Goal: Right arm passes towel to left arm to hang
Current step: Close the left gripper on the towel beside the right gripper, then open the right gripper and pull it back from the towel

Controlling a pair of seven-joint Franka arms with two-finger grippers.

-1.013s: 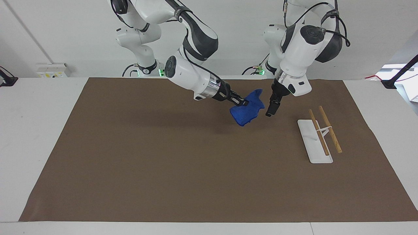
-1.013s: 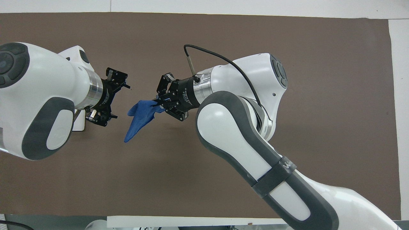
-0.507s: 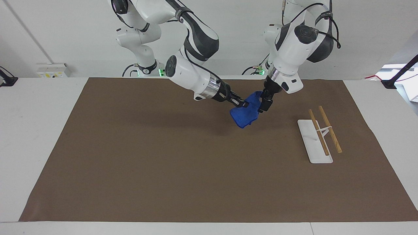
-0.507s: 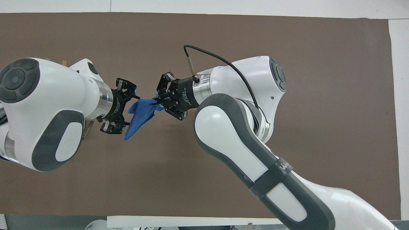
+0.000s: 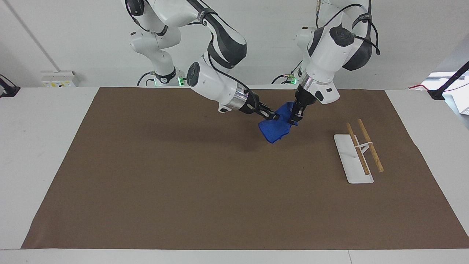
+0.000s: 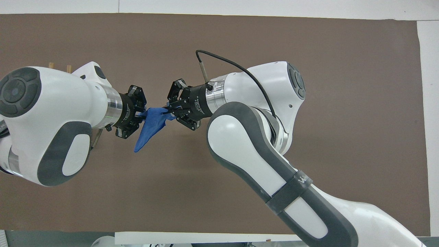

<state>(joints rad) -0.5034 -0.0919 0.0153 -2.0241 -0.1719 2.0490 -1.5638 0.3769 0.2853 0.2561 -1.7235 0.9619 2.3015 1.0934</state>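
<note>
The blue towel (image 5: 274, 129) hangs in the air over the brown mat, between the two grippers. My right gripper (image 5: 273, 116) is shut on one upper corner of it; it also shows in the overhead view (image 6: 170, 110). My left gripper (image 5: 296, 118) has its fingers closed around the towel's other upper corner, seen in the overhead view (image 6: 140, 115) too. The rest of the towel (image 6: 147, 130) droops below both grippers, above the mat.
A white rack (image 5: 352, 161) with two wooden bars stands on the brown mat (image 5: 183, 183) toward the left arm's end of the table. In the overhead view only the bar tips (image 6: 51, 65) show past the left arm.
My left gripper has moved a little way from beside the towel and closed its fingers on the towel's free corner. My right gripper has held the towel nearly still.
</note>
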